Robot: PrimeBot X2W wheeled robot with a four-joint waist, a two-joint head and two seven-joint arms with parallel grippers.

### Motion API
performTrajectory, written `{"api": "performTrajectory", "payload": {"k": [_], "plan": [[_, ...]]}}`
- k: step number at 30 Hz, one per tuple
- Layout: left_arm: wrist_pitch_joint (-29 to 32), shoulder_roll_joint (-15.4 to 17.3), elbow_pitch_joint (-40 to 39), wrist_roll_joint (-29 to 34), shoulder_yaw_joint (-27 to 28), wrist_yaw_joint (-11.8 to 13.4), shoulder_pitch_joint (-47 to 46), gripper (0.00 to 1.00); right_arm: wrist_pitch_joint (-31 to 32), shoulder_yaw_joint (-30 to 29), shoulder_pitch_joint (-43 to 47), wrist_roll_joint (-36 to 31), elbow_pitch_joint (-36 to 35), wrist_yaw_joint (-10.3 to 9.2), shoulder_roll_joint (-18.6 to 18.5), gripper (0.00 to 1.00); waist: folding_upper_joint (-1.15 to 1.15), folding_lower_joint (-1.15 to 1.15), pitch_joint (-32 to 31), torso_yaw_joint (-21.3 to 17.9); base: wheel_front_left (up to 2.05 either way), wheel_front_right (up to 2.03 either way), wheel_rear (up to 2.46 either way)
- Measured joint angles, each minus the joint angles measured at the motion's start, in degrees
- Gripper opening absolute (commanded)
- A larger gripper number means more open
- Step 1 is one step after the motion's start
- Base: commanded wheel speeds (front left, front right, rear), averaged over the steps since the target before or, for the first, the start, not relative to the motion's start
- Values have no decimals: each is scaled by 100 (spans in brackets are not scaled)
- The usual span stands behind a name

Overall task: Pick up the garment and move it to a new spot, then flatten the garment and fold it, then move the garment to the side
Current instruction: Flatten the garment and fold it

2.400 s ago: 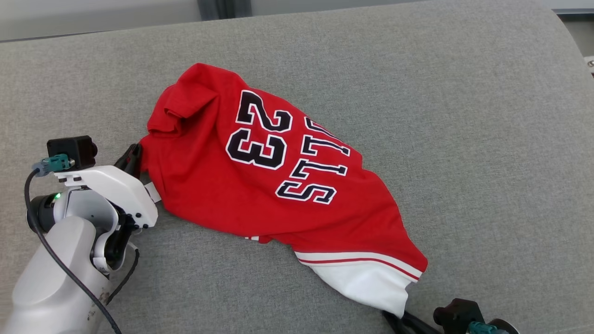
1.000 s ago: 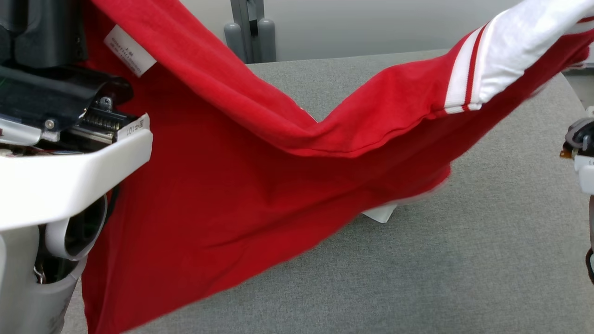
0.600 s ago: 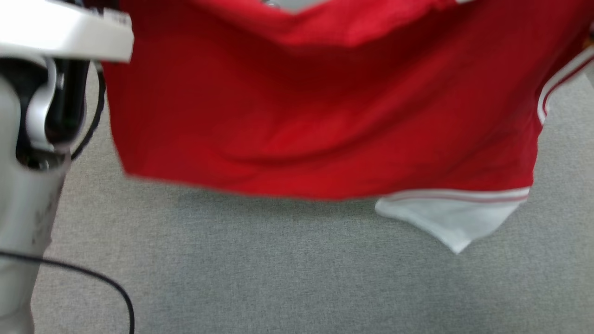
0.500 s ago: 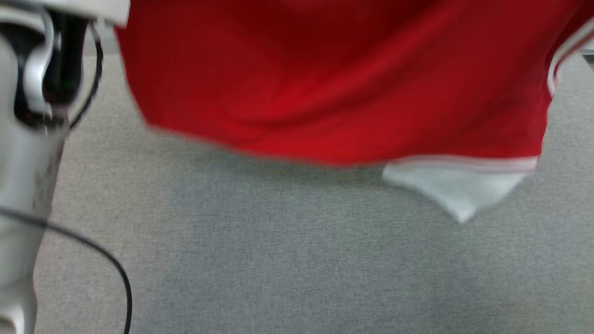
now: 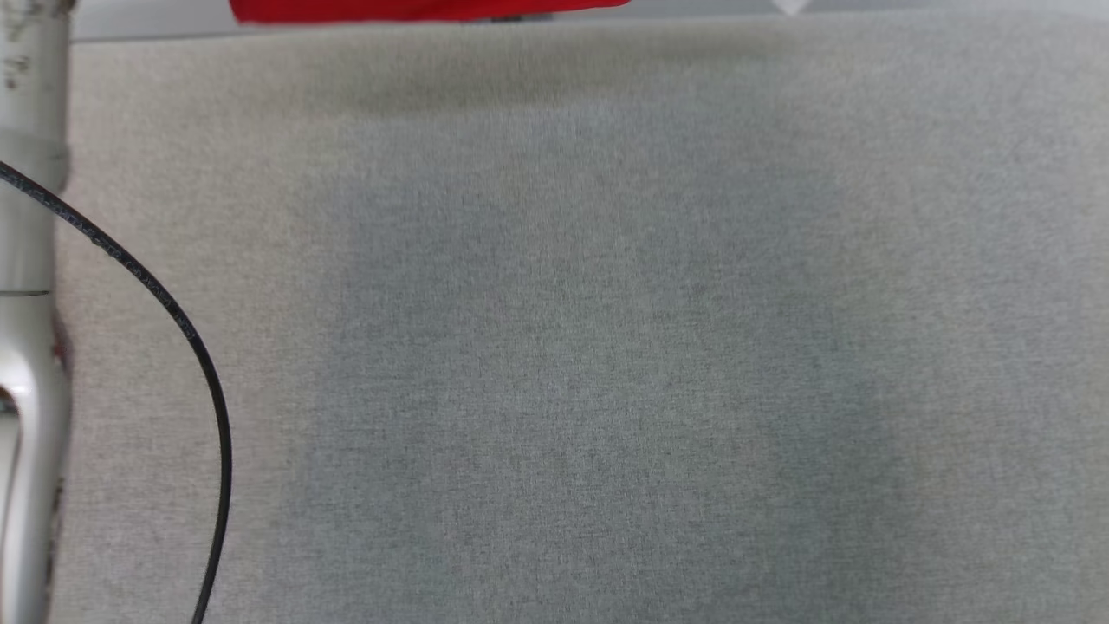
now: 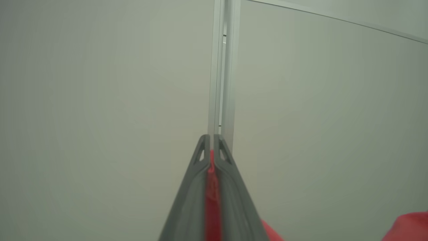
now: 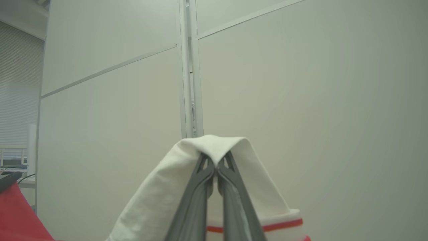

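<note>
Holding the garment (image 7: 187,187) up in the air with both grippers, clear of the grey cushioned surface (image 5: 606,347). Pinching a thin red fold of it in the left gripper (image 6: 211,137), the two dark fingers pressed together, with a narrow seam of red cloth showing between them from the tips down to the bottom of the left wrist view. Gripping the white sleeve end in the right gripper (image 7: 216,167), jaws closed tight, with white cloth draping over both fingertips and falling away to either side, and a red stripe crossing the white band lower down. Showing more loose red cloth in the lower right corner of the left wrist view and the lower left corner of the right wrist view. Pointing both grippers toward a pale wall panel (image 6: 100,100), with an upright metal post (image 6: 224,67) rising behind the fingertips. Catching, in the head view, the red lower edge of the garment along the top, hanging above the far side of the surface. Throwing a soft, broad shadow across the middle of the grey fabric. Showing a pale forearm (image 5: 26,260) upright at the left edge, with a black cable (image 5: 173,312) curving down just beside it toward the near edge.
</note>
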Motion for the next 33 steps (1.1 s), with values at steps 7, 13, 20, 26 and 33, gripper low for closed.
{"api": "performTrajectory", "payload": {"k": [7,13,20,26,33], "plan": [[-580,-453,1160,-400,199,-537,491,0,-19,1062,502,495,401,-1,-42,0,0,0,543,20,0,0,0],[-638,-560,457,-299,697,-598,2017,0,-18,1477,1898,1112,-299,0,-433,0,0,0,720,74,0,0,0],[-642,-809,-1276,-68,1106,-500,4403,0,-18,1155,4010,1660,-1419,-1,-748,0,0,0,571,64,0,0,0],[-326,-791,-2641,-153,1058,-213,6049,0,-19,860,5765,2102,-2084,-1,-917,0,0,0,291,84,0,0,0],[392,-662,-3994,-446,1239,312,7447,0,165,799,7088,2316,-2554,-1,-1101,0,0,0,0,28,0,0,0]]}}
